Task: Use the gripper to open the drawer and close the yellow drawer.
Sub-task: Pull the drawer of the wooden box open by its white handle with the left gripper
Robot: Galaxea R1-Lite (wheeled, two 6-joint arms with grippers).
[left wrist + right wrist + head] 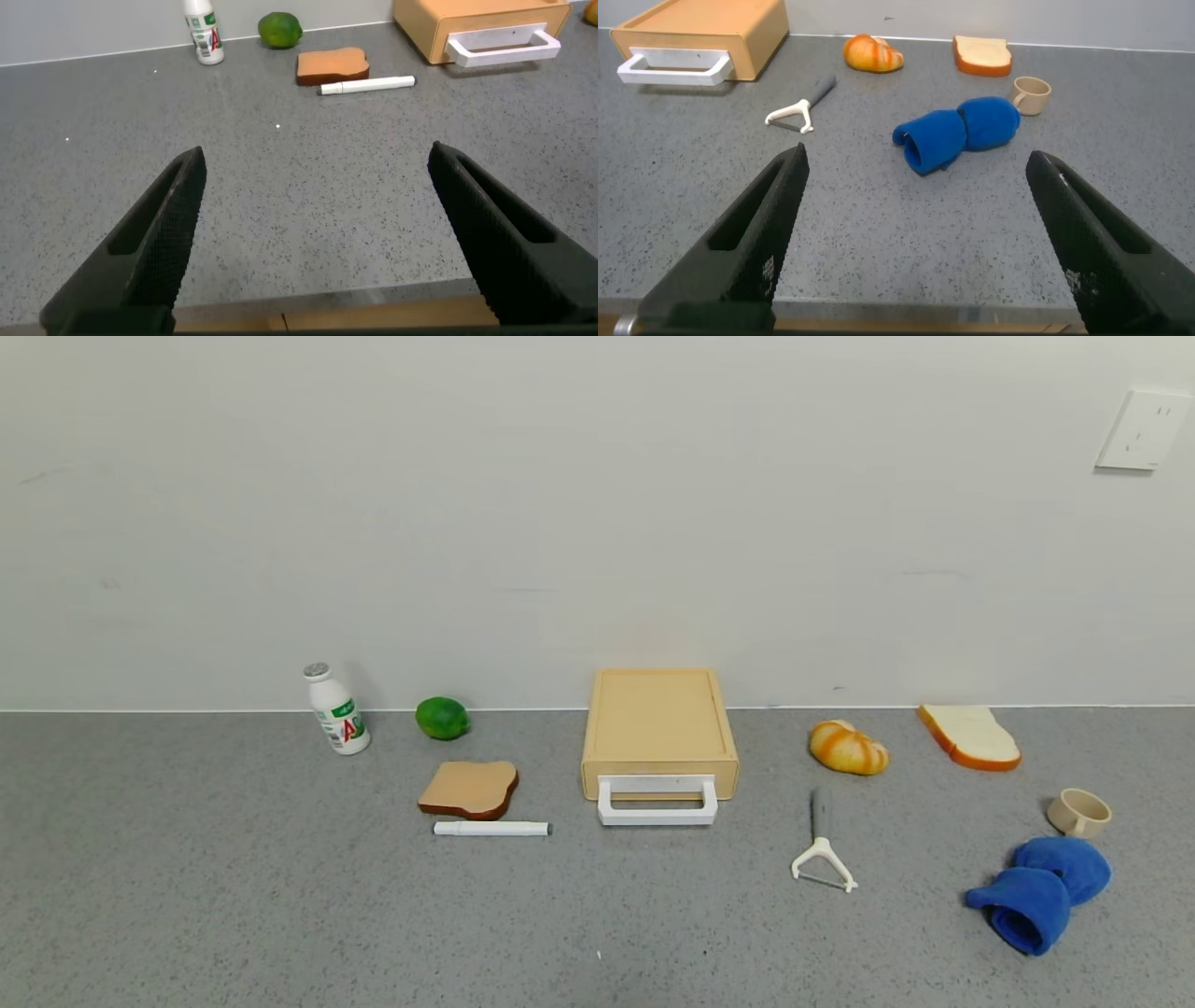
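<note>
- yellow drawer (659, 728) sits shut against the far wall, mid-counter, white handle (657, 801) facing near
- left gripper (313, 247) hangs over the near counter, jaws wide open, nothing held
- right gripper (915, 243) same deal, near the blue cloth (960, 133)

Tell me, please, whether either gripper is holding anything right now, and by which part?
Nothing is held. The left gripper and right gripper are both open over bare counter, well short of the drawer and its white handle.

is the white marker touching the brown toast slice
Touching, or very nearly. The left wrist view shows no strip of grey counter between the white marker and the brown toast slice.
</note>
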